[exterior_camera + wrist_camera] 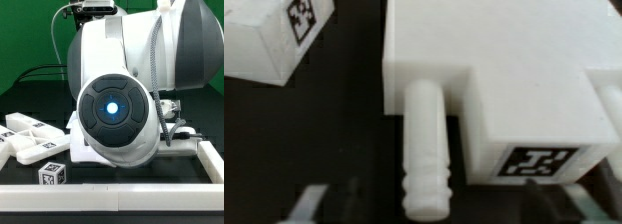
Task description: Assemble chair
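Two blurred tips are all I can make out of my fingers [304,206] in the wrist view, one at the lower left and one at the lower right, so I can tell that they stand apart and do not have hold of anything. Near those tips lies a rounded white plastic post [427,150], which appears to jut from the side of a chunky white plastic block [491,70]. Just beside the post, the block's near face carries a square black-and-white marker tag [544,162]. Apart from the block, across a dark gap, sits a smaller white plastic piece [263,45] with a tag of its own. In the exterior view my glossy white arm [115,110] hides all of this; at the exterior view's left lie loose flat white tagged pieces [25,135], with a small tagged cube [50,175] in front of them, all inside a white border rail [205,150]. So the chair exists only as scattered parts, and I judge the task to be early: the step in hand looks like taking hold of the block or its post. The next move calls for centring on it and closing squarely, without shoving it aside. I can read no brand or words, only the tags' coded patterns.
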You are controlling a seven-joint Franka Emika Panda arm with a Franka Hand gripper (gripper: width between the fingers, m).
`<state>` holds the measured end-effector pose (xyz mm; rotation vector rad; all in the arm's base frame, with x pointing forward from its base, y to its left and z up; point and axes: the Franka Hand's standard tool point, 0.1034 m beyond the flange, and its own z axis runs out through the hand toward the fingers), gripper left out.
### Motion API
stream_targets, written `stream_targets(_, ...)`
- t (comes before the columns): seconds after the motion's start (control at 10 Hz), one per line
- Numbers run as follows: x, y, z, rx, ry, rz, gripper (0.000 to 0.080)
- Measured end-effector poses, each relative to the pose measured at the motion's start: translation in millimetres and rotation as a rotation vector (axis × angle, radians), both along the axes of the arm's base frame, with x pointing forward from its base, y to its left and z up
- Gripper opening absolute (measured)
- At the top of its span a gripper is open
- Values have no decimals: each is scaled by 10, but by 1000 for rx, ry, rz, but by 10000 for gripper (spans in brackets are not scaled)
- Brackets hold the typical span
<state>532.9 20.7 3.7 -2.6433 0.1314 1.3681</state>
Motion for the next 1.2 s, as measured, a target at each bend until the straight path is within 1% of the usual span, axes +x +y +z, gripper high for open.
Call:
stream_targets(0.1,0,2,0,0,0,0,243)
stream_targets(0.2,-1,4,0,0,0,1,109)
stream_targets(0.3,0,8,3,1,0,2,109)
stream_targets(0.5,20,29,59,3,5,8,99)
stream_targets(0.7,68,101,188,3,-2,18,99)
stream_targets(0.8,119,129,338,5,-17,24,99)
stream_targets(0.9,141,120,535,10,-13,26,99)
stream_targets(1.0,194,109,700,16,-28,19,100)
stream_targets(1.1,339,99,771,14,-122,13,100)
stream_targets(1.2,401,91,920,6,-222,11,100)
